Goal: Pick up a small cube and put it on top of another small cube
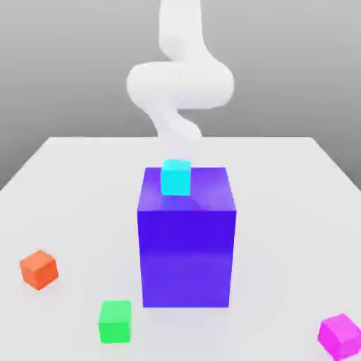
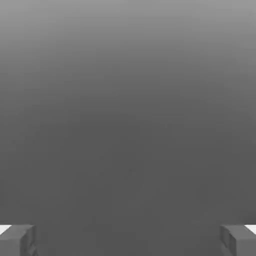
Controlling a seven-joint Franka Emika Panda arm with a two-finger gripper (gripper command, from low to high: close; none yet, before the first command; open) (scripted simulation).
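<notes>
Magenta cube (image 1: pixel 340 336): resting on the white table (image 1: pixel 77 183), at roughly 4 o'clock from the big blue-violet block (image 1: pixel 187 243) in the exterior view, well apart from it. Green cube (image 1: pixel 115 321): also on the table, at about 7 o'clock from the block, near its lower corner but not touching. Orange cube (image 1: pixel 39 269): on the table at about 8 o'clock from the block, apart from the green cube. Cyan cube (image 1: pixel 176 177): seated on the block's top face, near the middle, slightly left. My arm (image 1: pixel 180 81) rises behind the block at 12 o'clock. My gripper (image 2: pixel 128 240) has its jaws spread wide, nothing between them; my fingertips (image 2: pixel 17 240) appear to face only plain grey backdrop.
</notes>
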